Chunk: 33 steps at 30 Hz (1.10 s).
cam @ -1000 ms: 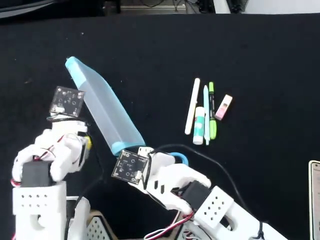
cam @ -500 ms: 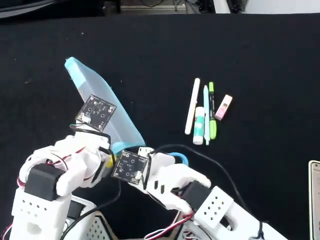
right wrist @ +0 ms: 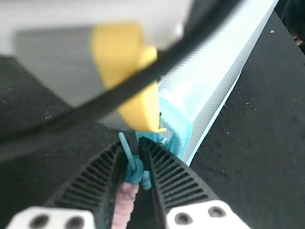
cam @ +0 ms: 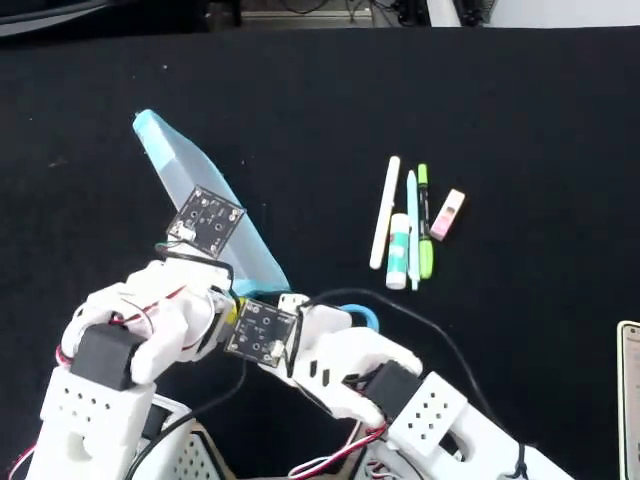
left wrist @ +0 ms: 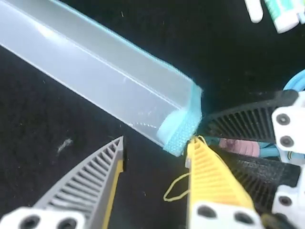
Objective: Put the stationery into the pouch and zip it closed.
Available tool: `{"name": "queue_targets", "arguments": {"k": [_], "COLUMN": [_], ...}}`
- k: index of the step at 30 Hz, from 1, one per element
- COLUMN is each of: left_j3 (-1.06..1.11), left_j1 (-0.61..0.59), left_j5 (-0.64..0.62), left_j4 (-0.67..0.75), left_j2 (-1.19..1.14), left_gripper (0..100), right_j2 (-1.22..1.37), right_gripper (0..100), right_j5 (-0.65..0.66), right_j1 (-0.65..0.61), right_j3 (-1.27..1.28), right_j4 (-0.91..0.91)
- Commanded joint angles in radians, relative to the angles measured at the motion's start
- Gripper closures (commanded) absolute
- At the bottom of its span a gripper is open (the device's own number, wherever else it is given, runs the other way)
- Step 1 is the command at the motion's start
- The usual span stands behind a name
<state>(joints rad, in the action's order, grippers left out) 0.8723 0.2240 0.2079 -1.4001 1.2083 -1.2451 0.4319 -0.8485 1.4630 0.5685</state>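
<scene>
One pouch [cam: 190, 185] is seen, laid slantwise on the black table [cam: 520, 120]. Five pieces of stationery are counted, all laid outside the pouch, well apart to its right: one white pen [cam: 385, 210], one blue pen [cam: 412, 225], one green highlighter [cam: 424, 215], one glue stick [cam: 398, 250] and one pink eraser [cam: 447, 215]. Two grippers are gathered at the pouch's near end. The left gripper [left wrist: 156, 143] is spread wide across that end, its yellow finger [left wrist: 209, 176] touching the blue fabric. The right gripper [right wrist: 132, 145] is pinched narrow on a blue cord [right wrist: 133, 167] at the same end.
</scene>
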Motion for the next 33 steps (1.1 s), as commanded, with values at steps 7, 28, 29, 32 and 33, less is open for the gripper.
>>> {"name": "queue_targets", "arguments": {"k": [7,28,29,32,33], "left_j3": [0.153,0.206,0.206,0.205,0.205], "left_j1": [-0.005,-0.202,-0.202,-0.205,-0.208], "left_j5": [-0.003,-0.005,-0.005,-0.005,-0.009], "left_j4": [0.120,0.247,0.247,0.247,0.247], "left_j2": [0.232,0.307,0.307,0.307,0.307], "left_gripper": [79,94,95,95,95], "right_j2": [-0.016,-0.033,-0.045,-0.094,-0.113], "right_gripper": [98.7,98.7,98.7,98.7,98.7], "right_j5": [-0.005,-0.005,-0.005,-0.005,-0.005], "right_j1": [0.012,0.196,0.201,0.201,0.201], "right_j3": [-0.007,-0.033,-0.028,-0.016,-0.005], "right_j4": [-0.014,-0.021,-0.021,-0.015,-0.020]}}
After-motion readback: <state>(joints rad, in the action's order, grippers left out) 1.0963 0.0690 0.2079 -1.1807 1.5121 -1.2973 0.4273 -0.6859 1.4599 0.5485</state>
